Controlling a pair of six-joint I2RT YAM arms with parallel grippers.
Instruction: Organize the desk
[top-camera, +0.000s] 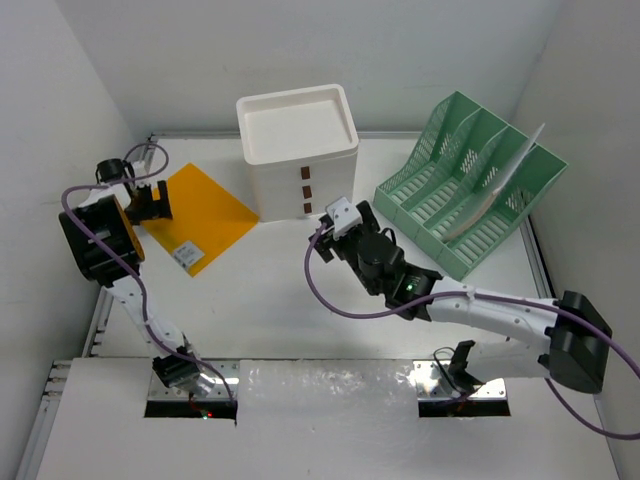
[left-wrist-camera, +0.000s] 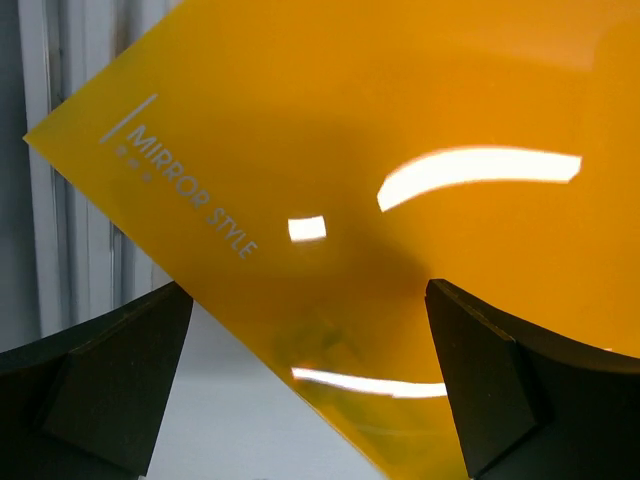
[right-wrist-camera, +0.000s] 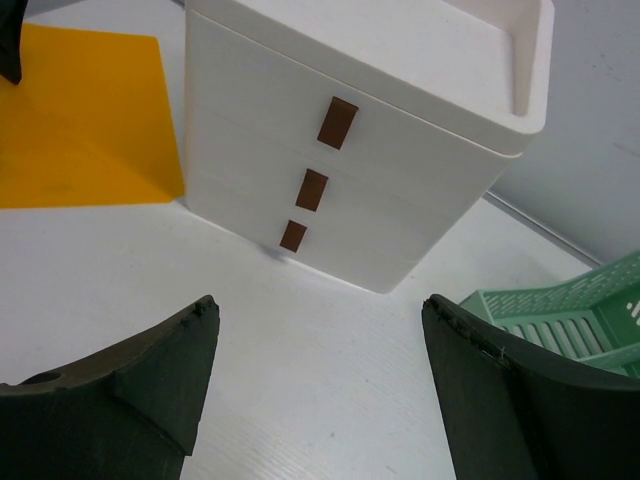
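Observation:
The desk (top-camera: 280, 300) is a white tabletop with rails at its edges. A glossy orange folder (top-camera: 205, 215) printed "MIRROR STYLE" lies flat at the left. My left gripper (top-camera: 158, 207) hovers over its left edge. In the left wrist view the gripper (left-wrist-camera: 310, 385) is open, with the folder (left-wrist-camera: 400, 120) and its edge lying between the fingers (left-wrist-camera: 110, 390). My right gripper (top-camera: 335, 235) is open and empty just in front of the white three-drawer box (top-camera: 298, 150). In the right wrist view the gripper (right-wrist-camera: 320, 340) is over bare desk (right-wrist-camera: 330, 330).
The drawer box (right-wrist-camera: 340, 150) has three brown handles, drawers shut. A green mesh file rack (top-camera: 470, 185) stands at the back right with a white sheet (top-camera: 500, 185) in one slot; its corner shows in the right wrist view (right-wrist-camera: 570, 310). The folder carries a small white label (top-camera: 186, 255).

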